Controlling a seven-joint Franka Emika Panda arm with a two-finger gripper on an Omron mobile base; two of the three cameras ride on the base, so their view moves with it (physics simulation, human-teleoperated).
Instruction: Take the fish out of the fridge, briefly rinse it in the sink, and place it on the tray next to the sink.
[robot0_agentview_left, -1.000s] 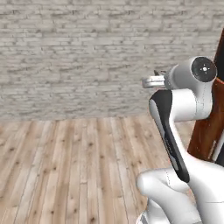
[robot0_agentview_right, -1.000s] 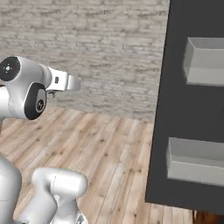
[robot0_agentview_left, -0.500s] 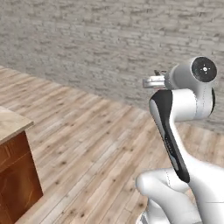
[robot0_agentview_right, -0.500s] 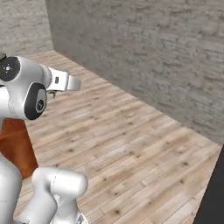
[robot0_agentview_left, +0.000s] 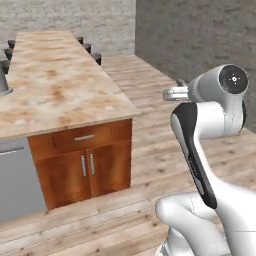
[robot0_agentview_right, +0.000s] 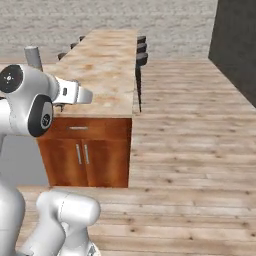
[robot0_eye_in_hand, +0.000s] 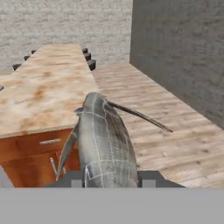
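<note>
The long table (robot0_agentview_left: 60, 85) stands ahead to the left. The pincer (robot0_eye_in_hand: 109, 177) grips the fish (robot0_eye_in_hand: 104, 142) between its tips, carried in the air, well short of the table. Fetching looks done; rinsing and traying remain.

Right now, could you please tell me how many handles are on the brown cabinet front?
3. A horizontal drawer handle on top; below it, side by side, the left door handle and the right door handle. The cabinet has other sides that are hidden.
</note>
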